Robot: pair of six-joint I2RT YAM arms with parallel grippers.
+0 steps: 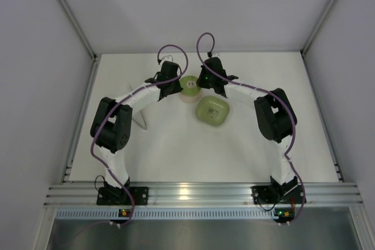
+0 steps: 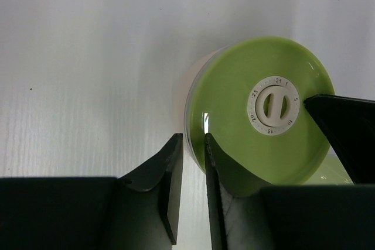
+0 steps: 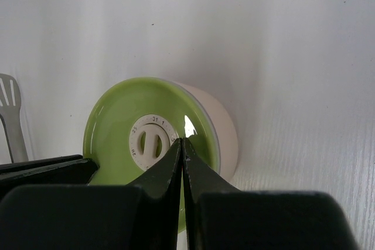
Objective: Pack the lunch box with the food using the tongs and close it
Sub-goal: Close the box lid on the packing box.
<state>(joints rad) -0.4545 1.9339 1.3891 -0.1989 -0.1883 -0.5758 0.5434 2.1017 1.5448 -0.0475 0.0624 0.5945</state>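
On the counter (image 1: 176, 150), upper centre of the overhead frame, the lunch box (image 1: 188, 93) sits lidded. My right hand (image 3: 183, 142), fingers together, rests on the lid (image 2: 234, 86). My left hand (image 2: 192, 142), slightly apart, flanks its rim. Off-centre pressure could tilt it.

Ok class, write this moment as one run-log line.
lid: on box | left jaws: slightly apart at lid rim | right jaws: shut over lid | tongs: on table | dish: beside box
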